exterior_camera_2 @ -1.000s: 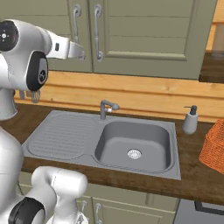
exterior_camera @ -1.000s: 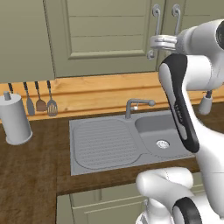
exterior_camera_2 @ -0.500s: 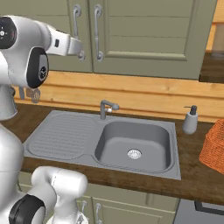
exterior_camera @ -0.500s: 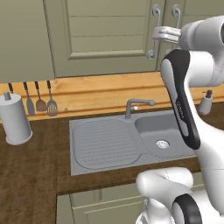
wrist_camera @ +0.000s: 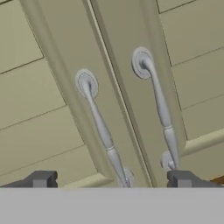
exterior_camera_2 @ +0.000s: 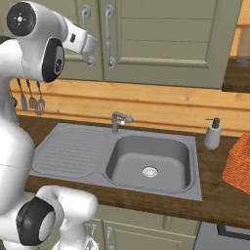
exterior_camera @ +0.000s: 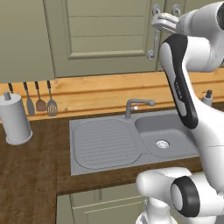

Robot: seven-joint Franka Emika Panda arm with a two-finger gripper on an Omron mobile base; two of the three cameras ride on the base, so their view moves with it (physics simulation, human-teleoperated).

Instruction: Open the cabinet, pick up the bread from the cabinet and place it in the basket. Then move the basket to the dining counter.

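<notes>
Pincer (wrist_camera: 111, 179) spread wide, empty, raised close before the cabinet (exterior_camera_2: 166, 39), facing its two bar handles (wrist_camera: 103, 131) beside the shut door seam; basket (exterior_camera_2: 239, 161) low right of the cabinet, on the tabletop (exterior_camera_2: 210, 163) edge past the sink (exterior_camera_2: 146, 158).

no readable text, labels, nos. or signs on anything.

The cabinet (exterior_camera: 100, 39) doors look matt and painted, their handles (wrist_camera: 103, 131) smooth grey metal; below them lie a matt metal sink (exterior_camera_2: 146, 161) and a wood-grain table (exterior_camera: 26, 175).
</notes>
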